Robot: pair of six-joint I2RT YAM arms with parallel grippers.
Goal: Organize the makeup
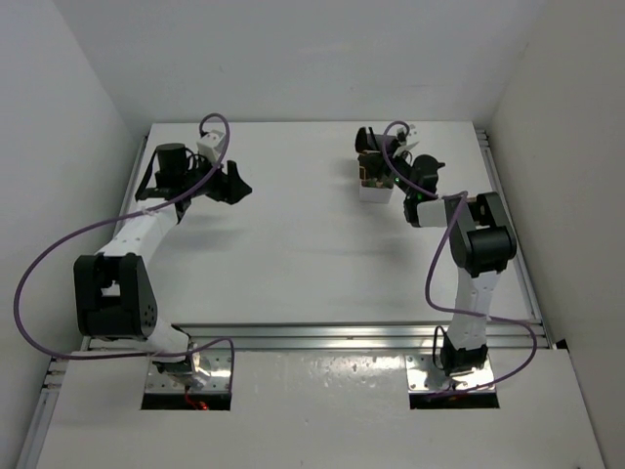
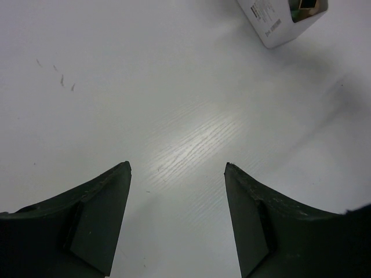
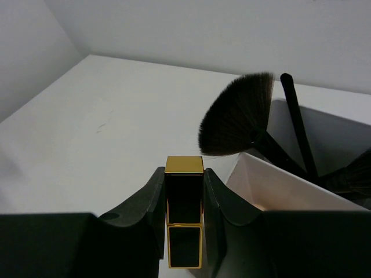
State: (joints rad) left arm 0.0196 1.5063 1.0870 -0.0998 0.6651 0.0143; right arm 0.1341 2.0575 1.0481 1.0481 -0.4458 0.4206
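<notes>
My right gripper (image 3: 184,179) is shut on the gold-black lipstick (image 3: 184,202), held upright between the fingers beside the white compartmented box (image 3: 272,185). A black fan brush (image 3: 237,116) and a thin black stick (image 3: 298,121) stand in the box. In the top view the right gripper (image 1: 376,161) is at the box (image 1: 373,191) at the far middle-right. My left gripper (image 2: 177,168) is open and empty over bare table; in the top view it (image 1: 234,184) is at the far left. The box corner (image 2: 278,23) shows in the left wrist view. Other makeup is in the box.
White walls enclose the table on the left, right and far sides. A metal rail (image 1: 342,337) runs across the near edge. Purple cables (image 1: 59,254) loop from both arms.
</notes>
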